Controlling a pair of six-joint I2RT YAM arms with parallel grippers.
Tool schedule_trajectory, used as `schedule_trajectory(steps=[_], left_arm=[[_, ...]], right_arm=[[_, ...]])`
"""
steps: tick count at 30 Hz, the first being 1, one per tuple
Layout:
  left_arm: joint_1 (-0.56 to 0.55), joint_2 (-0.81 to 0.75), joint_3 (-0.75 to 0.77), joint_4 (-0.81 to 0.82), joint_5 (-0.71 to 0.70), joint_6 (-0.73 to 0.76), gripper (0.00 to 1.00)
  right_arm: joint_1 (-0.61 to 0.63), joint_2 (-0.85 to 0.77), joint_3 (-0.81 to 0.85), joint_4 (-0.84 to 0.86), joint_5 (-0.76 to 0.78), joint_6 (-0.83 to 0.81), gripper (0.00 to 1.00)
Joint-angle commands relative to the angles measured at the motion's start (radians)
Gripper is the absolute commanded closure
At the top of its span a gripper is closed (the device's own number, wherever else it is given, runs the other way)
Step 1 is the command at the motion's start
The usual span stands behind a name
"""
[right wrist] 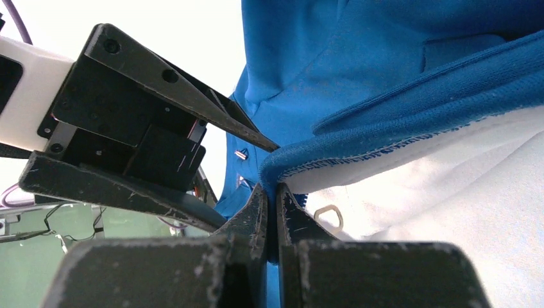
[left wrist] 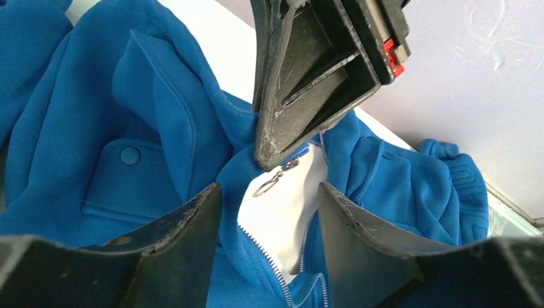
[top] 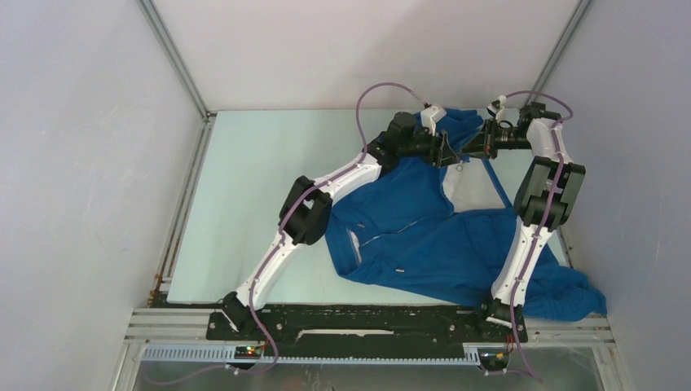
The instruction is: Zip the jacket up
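Pinching a blue front edge of the jacket between its clenched fingers, the right gripper grips the cloth right where blue fabric meets the pale lining, over the far side of the table. Facing it, the left gripper is released, its two fingers spread apart and empty, with the right gripper's tip pointing down toward the gap between them. A small metal zipper pull hangs just below that tip, in front of the lining, and zipper teeth run on down from there. To the left, a round snap sits on a blue flap. From the grippers the jacket spreads back across the table toward the arm bases, its front parted, with one part bunched beside the right arm's base.
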Motion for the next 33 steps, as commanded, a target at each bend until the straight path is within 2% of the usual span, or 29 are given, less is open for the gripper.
schedule_trajectory(steps=[1, 10, 16, 19, 20, 21, 23, 25, 27, 28, 32, 33], left_arm=[[0.005, 0.005, 0.076, -0.011, -0.004, 0.025, 0.41], [-0.001, 0.054, 0.145, -0.015, -0.038, 0.004, 0.48], [-0.005, 0.07, 0.175, -0.045, -0.036, 0.012, 0.6], [-0.006, 0.072, 0.175, -0.03, -0.018, 0.001, 0.71], [-0.007, 0.072, 0.175, -0.026, -0.011, -0.006, 0.79], [-0.006, 0.071, 0.173, -0.02, -0.002, -0.016, 0.88], [-0.005, 0.056, 0.15, 0.006, 0.009, -0.046, 0.99], [-0.002, 0.036, 0.103, 0.069, 0.023, -0.101, 1.0], [0.004, 0.035, 0.08, 0.132, 0.027, -0.199, 1.0], [0.008, 0.042, 0.077, 0.162, 0.028, -0.253, 1.0], [0.024, 0.091, 0.087, 0.288, 0.071, -0.489, 1.0], [0.024, 0.097, 0.085, 0.314, 0.08, -0.527, 1.0]], right_arm=[[0.007, -0.021, 0.029, 0.001, -0.041, 0.003, 1.0], [0.016, -0.028, 0.027, -0.011, -0.045, -0.01, 1.0], [0.019, -0.037, 0.028, -0.014, -0.061, -0.011, 1.0], [0.021, -0.044, 0.016, -0.009, -0.067, -0.009, 1.0], [0.021, -0.047, 0.009, 0.003, -0.068, 0.004, 1.0], [0.019, -0.056, -0.011, 0.036, -0.071, 0.03, 0.95], [0.011, -0.101, -0.115, 0.201, -0.069, 0.147, 0.8], [-0.004, -0.2, -0.312, 0.518, -0.05, 0.36, 0.63], [-0.029, -0.323, -0.5, 0.827, -0.004, 0.549, 0.52], [-0.041, -0.355, -0.578, 0.948, 0.001, 0.628, 0.5], [-0.06, -0.419, -0.715, 1.113, 0.048, 0.693, 0.48], [-0.059, -0.427, -0.755, 1.198, 0.05, 0.736, 0.49]])
